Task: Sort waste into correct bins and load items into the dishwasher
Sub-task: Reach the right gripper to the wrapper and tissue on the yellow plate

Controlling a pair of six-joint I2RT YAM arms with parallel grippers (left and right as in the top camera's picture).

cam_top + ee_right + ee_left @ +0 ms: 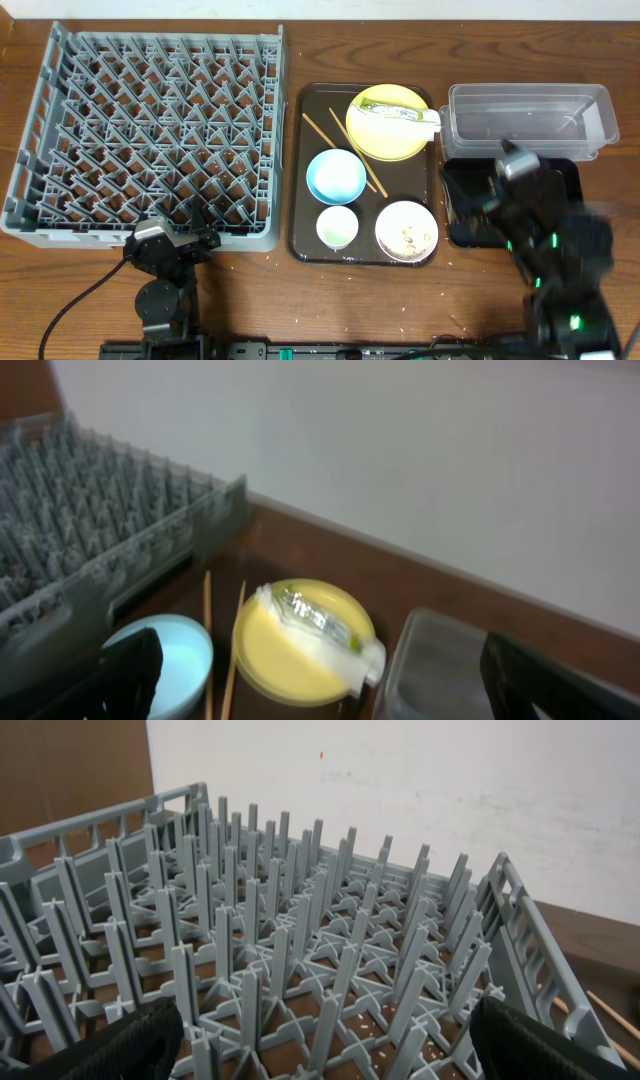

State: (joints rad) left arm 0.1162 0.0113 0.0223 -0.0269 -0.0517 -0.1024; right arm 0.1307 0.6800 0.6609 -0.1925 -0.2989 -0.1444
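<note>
My right hand (320,645), wide and empty, faces the crumpled white plastic wrapper (315,622) on the round yellow plate (262,652); a shallow pinch and it slips.

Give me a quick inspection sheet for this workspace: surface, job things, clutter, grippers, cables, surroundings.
Surface: wooden table, pale crumbs near the front.
Job's things: dish rack holds no dishes; yellow plate with wrapper, blue bowl, cup, white bowl with scraps, chopsticks, all on brown tray; clear tub empty; black tray partly hidden.
Clutter: nothing seen.
Grippers: left gripper open; right gripper open.
Cables: black cable front left.
Surroundings: white wall.
</note>
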